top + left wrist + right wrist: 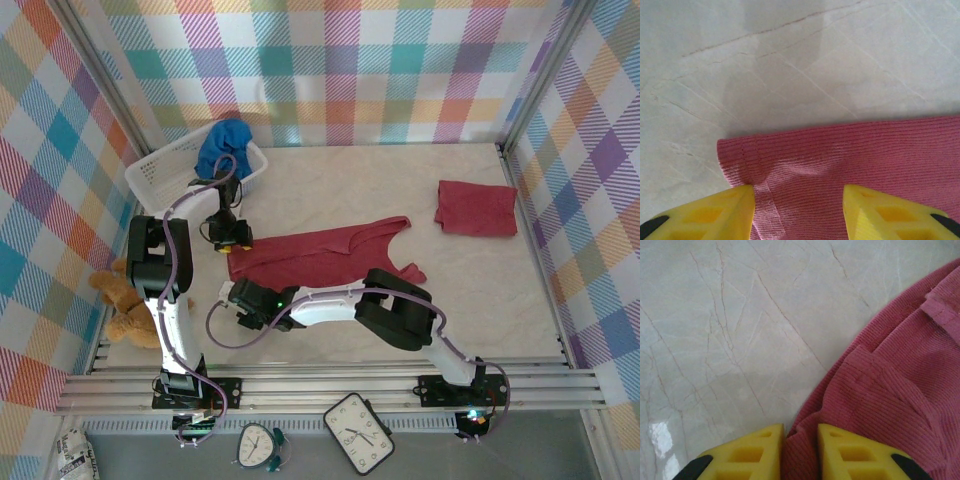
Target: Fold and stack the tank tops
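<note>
A dark red tank top (320,255) lies spread flat mid-table, straps toward the right. My left gripper (233,243) is at its far left corner; in the left wrist view the gripper (799,210) stands open, its yellow fingers (715,212) straddling the hem corner (840,160). My right gripper (240,298) is at the near left corner. In the right wrist view the gripper (801,450) is part open, its fingers straddling the edge of the red cloth (890,390). A second dark red tank top (476,207) lies folded at the back right. The blue tank top (222,145) sits bunched in the basket.
The white mesh basket (150,180) stands at the back left, just beyond the left arm. A brown teddy bear (125,305) lies at the left edge beside the left arm's base. Plaid walls enclose the table on three sides.
</note>
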Controlling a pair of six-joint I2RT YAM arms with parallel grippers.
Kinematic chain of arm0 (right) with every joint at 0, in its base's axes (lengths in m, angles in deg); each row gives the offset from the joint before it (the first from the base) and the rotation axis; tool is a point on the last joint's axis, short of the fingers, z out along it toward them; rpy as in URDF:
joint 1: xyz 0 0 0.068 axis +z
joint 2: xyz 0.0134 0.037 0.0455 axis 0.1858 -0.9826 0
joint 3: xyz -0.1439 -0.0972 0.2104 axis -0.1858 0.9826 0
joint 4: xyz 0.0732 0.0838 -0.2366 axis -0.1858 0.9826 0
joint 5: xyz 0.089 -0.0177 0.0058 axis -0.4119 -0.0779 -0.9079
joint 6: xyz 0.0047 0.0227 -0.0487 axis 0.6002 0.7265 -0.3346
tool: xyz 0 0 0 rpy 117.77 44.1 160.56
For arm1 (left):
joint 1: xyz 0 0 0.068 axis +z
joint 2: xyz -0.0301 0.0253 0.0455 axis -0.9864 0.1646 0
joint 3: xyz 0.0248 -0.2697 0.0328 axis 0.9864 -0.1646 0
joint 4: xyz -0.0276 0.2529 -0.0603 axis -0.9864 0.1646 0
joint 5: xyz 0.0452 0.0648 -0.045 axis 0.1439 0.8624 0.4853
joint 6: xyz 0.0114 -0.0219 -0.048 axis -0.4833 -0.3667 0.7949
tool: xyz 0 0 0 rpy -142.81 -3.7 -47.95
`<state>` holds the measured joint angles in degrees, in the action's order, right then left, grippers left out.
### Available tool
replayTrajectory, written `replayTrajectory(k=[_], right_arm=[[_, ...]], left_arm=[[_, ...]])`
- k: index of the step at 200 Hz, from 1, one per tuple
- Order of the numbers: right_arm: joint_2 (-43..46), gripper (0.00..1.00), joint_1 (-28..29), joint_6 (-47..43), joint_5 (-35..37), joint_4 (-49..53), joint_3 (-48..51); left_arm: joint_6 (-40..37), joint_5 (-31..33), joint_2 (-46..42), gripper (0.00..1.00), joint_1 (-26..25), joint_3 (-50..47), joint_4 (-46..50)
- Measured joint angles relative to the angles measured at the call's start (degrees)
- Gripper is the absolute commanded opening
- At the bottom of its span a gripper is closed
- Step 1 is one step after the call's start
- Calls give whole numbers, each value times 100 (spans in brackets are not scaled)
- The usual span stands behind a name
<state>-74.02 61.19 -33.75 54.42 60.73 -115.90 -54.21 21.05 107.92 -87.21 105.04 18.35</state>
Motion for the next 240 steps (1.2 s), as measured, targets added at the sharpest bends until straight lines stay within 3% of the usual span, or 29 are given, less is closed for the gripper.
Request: replayTrajectory(k=[118,147,186,211,240], right_arm=[[426,22,-31,107,-354,-321,691],[428,22,-31,160,-407,-330,691],[426,20,-31,170,-474,-326,675],[426,17,-31,190,-570,-315,619],[431,16,-24,367,-776,-345,544]], left_arm=[[160,111,-118,49,-44,-479,61],[177,107,-116,41,-44,-535,63],[177,118,-111,15,-44,-535,70],[186,149,-114,4,-44,-527,103],[186,297,-166,3,-52,-533,221]])
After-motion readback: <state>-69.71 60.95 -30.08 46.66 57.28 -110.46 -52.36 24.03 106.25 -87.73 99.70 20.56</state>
